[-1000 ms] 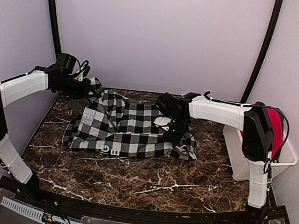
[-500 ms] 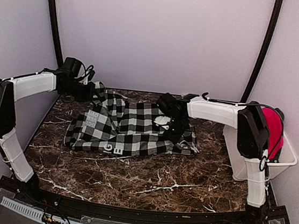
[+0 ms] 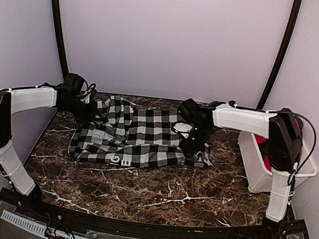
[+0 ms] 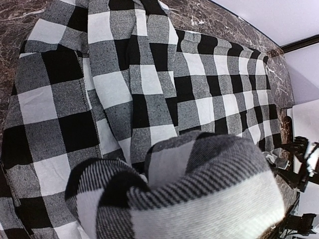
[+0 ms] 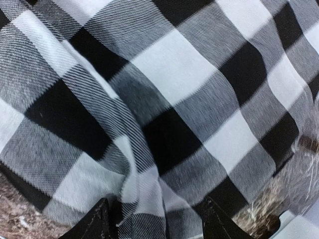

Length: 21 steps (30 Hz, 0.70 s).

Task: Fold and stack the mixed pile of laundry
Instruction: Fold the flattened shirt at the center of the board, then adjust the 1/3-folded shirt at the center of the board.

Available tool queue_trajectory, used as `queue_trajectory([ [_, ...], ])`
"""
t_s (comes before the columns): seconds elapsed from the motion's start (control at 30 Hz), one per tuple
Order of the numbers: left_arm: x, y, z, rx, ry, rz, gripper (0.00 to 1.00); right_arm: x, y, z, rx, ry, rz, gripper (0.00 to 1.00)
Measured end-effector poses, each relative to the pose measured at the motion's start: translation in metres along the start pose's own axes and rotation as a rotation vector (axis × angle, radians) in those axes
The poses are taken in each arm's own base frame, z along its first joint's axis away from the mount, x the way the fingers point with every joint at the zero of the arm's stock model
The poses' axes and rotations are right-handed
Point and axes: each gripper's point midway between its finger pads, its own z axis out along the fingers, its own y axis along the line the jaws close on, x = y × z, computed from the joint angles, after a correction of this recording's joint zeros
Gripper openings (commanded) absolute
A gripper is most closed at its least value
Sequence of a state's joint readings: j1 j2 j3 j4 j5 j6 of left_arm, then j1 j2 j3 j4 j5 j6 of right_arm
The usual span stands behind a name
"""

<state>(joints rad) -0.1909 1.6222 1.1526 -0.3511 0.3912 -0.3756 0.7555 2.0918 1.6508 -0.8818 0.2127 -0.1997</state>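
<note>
The front half of the surface (image 3: 157, 194) lies bare and open from the near edge. The checked garment (image 3: 140, 137) covers the back middle, with the left end effector (image 3: 93, 109) at its far-left corner and the right end effector (image 3: 194, 145) over its right edge. The white bin (image 3: 255, 165) blocks the right side.

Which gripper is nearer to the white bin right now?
Right. The right gripper hovers over the right edge of the checked garment, close to the white bin; the left gripper grips the garment's far-left corner, at the opposite end.
</note>
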Motion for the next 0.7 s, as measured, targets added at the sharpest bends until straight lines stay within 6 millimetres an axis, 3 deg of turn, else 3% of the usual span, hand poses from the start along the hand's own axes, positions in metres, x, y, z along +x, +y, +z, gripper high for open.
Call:
queue_trajectory([
  [0.17, -0.001, 0.003, 0.000, -0.016, -0.005, -0.002, 0.00, 0.021, -0.029, -0.055, -0.059, -0.164, 0.224, 0.69],
  [0.27, -0.001, 0.003, 0.000, -0.018, -0.006, -0.003, 0.00, 0.032, -0.043, -0.075, -0.077, -0.236, 0.311, 0.68],
  [0.53, 0.000, 0.004, 0.000, -0.018, -0.006, -0.004, 0.00, 0.047, -0.012, -0.063, -0.209, -0.229, 0.357, 0.66],
  [0.7, -0.001, 0.003, 0.000, -0.017, -0.009, -0.004, 0.01, 0.038, -0.010, -0.056, -0.223, -0.249, 0.352, 0.55],
])
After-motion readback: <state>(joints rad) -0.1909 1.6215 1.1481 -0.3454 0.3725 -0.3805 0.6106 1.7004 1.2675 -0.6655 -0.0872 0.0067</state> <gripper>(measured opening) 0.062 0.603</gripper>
